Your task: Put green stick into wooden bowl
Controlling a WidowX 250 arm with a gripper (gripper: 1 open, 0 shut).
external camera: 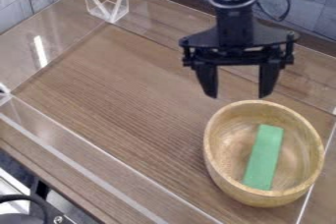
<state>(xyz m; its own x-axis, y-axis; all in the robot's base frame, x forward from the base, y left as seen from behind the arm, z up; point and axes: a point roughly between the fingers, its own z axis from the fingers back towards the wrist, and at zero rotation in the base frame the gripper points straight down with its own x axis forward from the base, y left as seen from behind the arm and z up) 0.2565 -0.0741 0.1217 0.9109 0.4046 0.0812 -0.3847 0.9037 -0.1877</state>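
In the wooden bowl, flat bright green stick.

Arm upright, gripper pointing down.
I see my black jaws spread wide and empty, two fingers hanging apart below the wrist.

No text, label, brand, number or sign can be read anywhere in the picture; all the surfaces that show are plain and without any writing.
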